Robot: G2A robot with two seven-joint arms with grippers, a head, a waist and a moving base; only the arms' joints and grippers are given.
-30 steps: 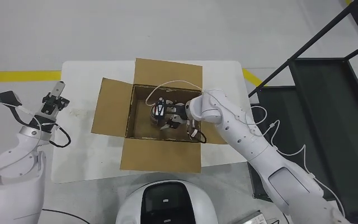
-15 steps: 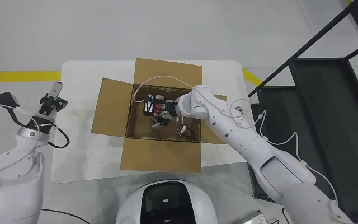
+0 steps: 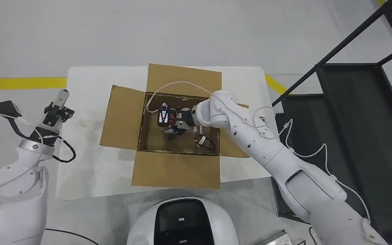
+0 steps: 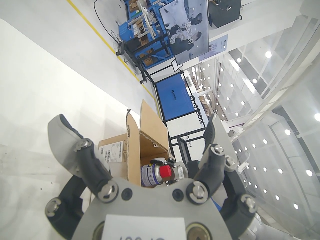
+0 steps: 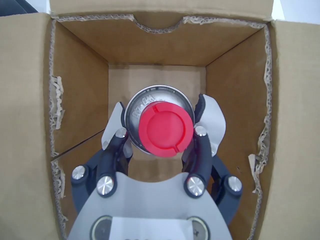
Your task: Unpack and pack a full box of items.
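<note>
Can (image 5: 162,128), metal body and red cap, centre frame in the right wrist view, cap end toward the camera. Right gripper (image 5: 161,111) clamped on it, one finger on each flank just under the shoulder. Cardboard box (image 5: 155,48) all round it: four brown walls, torn corrugated rims, bare floor beyond the can; contact with the floor cannot be told. Left wrist view adds the can's side: a blue label, seen lower centre past the torn edge of an upright flap. Top view adds the layout: box mid-frame on the white bench (image 3: 92,165), flaps spread, right arm coming in from the lower right. Left gripper (image 4: 136,123) at far left by the bench edge, fingers wide apart, nothing between them. Against one second ago, the right gripper sits further toward the upper left of the box opening; left arm hardly shifted.
</note>
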